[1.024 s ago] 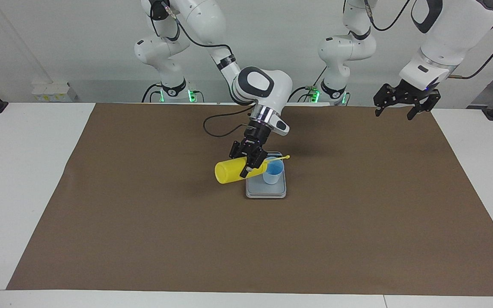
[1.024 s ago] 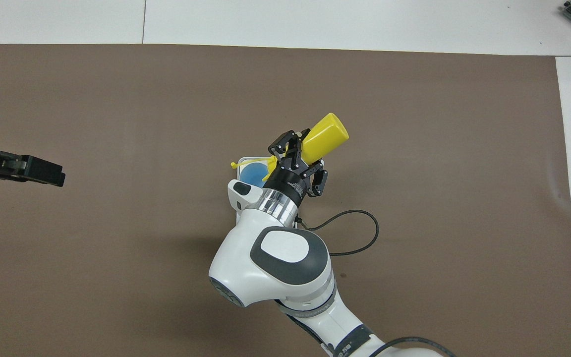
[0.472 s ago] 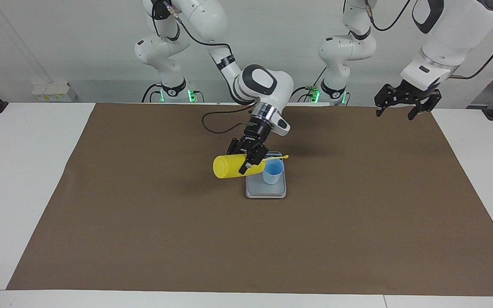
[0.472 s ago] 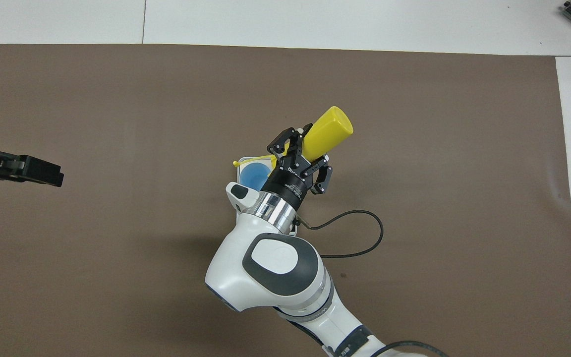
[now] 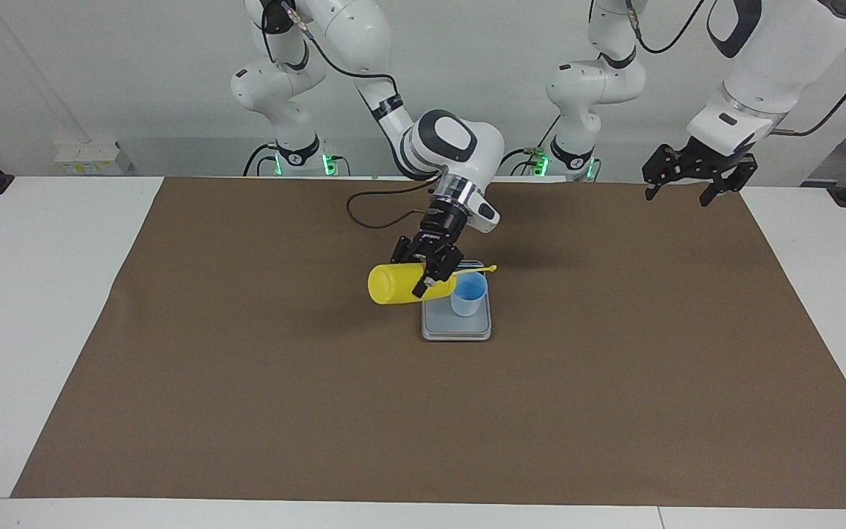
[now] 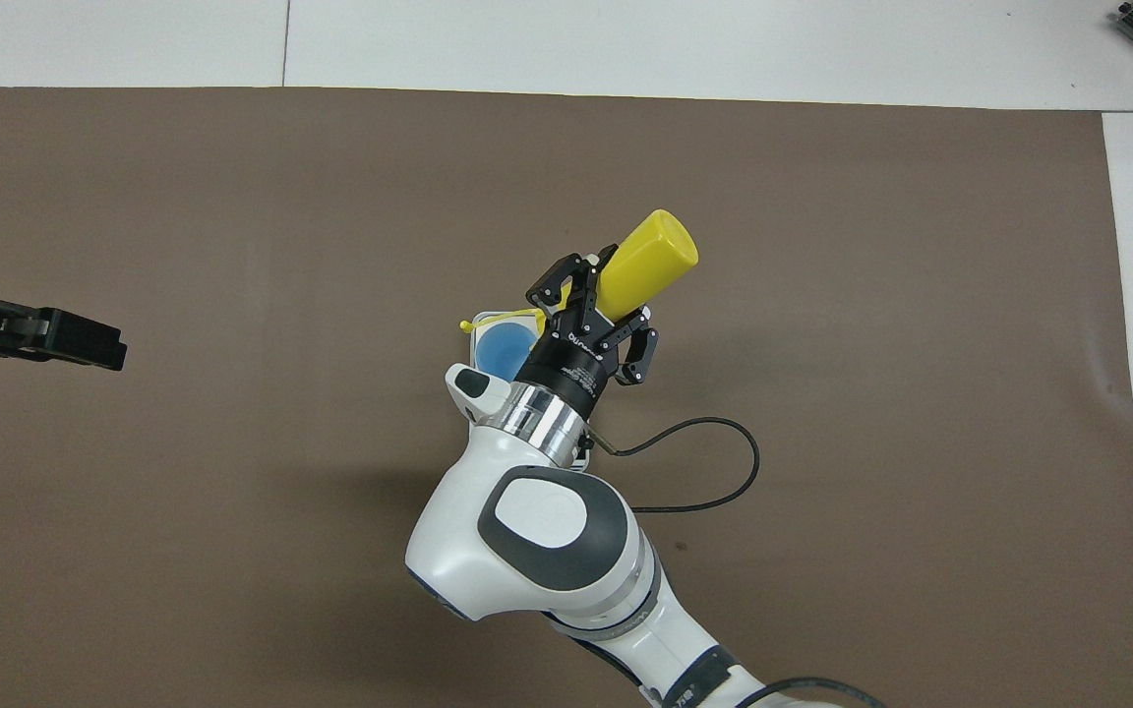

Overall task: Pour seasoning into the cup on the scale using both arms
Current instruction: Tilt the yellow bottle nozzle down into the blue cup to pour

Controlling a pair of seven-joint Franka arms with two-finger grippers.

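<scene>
My right gripper (image 5: 427, 275) (image 6: 598, 295) is shut on the yellow seasoning bottle (image 5: 393, 283) (image 6: 647, 254), which lies almost level in the air, its nozzle end over the light-blue cup (image 5: 469, 297) (image 6: 507, 347). Its thin cap strap (image 5: 478, 270) sticks out over the cup's rim. The cup stands on the grey scale (image 5: 457, 327) (image 6: 479, 428), mid-table; the right arm covers most of the scale in the overhead view. My left gripper (image 5: 678, 189) (image 6: 85, 339) hangs open and empty above the mat's edge at the left arm's end, waiting.
A brown mat (image 5: 247, 411) (image 6: 921, 295) covers most of the white table (image 5: 41, 294). A black cable (image 6: 714, 462) loops from the right wrist above the mat beside the scale.
The right gripper has lifted the bottle's base end a little and tipped it closer to level over the cup, mostly in the first half second. The left arm barely moved.
</scene>
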